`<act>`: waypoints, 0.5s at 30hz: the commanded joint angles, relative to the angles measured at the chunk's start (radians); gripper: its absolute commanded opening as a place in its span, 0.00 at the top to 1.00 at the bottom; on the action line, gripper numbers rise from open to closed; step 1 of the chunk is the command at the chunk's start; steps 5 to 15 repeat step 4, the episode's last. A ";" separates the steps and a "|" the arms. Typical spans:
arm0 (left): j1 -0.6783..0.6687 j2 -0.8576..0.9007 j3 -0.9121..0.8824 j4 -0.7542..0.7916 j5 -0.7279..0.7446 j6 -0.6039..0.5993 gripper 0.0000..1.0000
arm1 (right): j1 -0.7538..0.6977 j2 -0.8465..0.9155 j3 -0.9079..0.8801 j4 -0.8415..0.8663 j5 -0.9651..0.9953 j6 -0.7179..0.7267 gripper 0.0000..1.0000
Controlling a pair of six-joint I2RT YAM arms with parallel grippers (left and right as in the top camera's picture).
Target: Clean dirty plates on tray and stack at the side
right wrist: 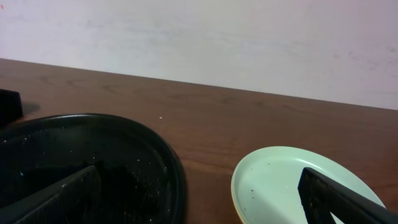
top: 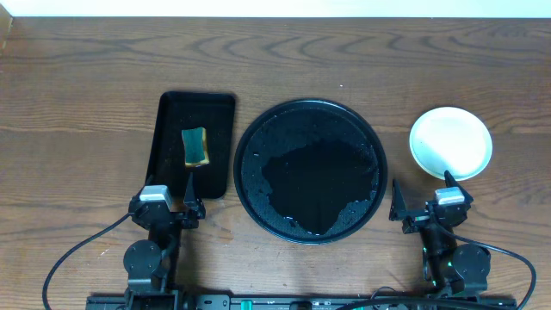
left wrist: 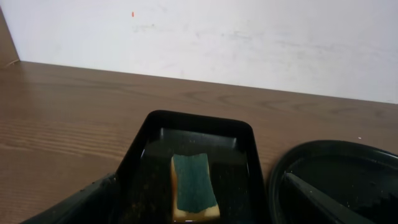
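- Brown wood table [top: 86, 77] holds the wet round tray [top: 239, 168]
- Pale plate sits on the table, just right of the round tray
- Green sponge [top: 195, 146] lies in the small black tray [top: 168, 129]
- Empty left hand [top: 165, 196] and right hand [top: 422, 194] are spread wide

We are counting one round black tray [top: 311, 104], one rectangular black tray [top: 215, 120], one sponge [top: 195, 147] and two hands, the left hand [top: 172, 191] and the right hand [top: 422, 191]. We are seeing one pale plate [top: 450, 142] from above on the table [top: 86, 86], and we are not managing to tell whether more are lying beneath it.
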 commanded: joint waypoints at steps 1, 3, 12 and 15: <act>0.003 -0.006 -0.011 -0.043 0.006 -0.009 0.19 | 0.005 -0.005 -0.002 -0.005 0.006 -0.012 0.01; 0.003 -0.006 -0.011 -0.043 0.006 -0.009 0.19 | 0.005 -0.005 -0.002 -0.004 0.006 -0.012 0.01; 0.003 -0.006 -0.011 -0.043 0.006 -0.010 0.19 | 0.005 -0.005 -0.002 -0.004 0.006 -0.012 0.01; 0.003 -0.006 -0.011 -0.043 0.006 -0.010 0.19 | 0.005 -0.005 -0.002 -0.004 0.006 -0.012 0.01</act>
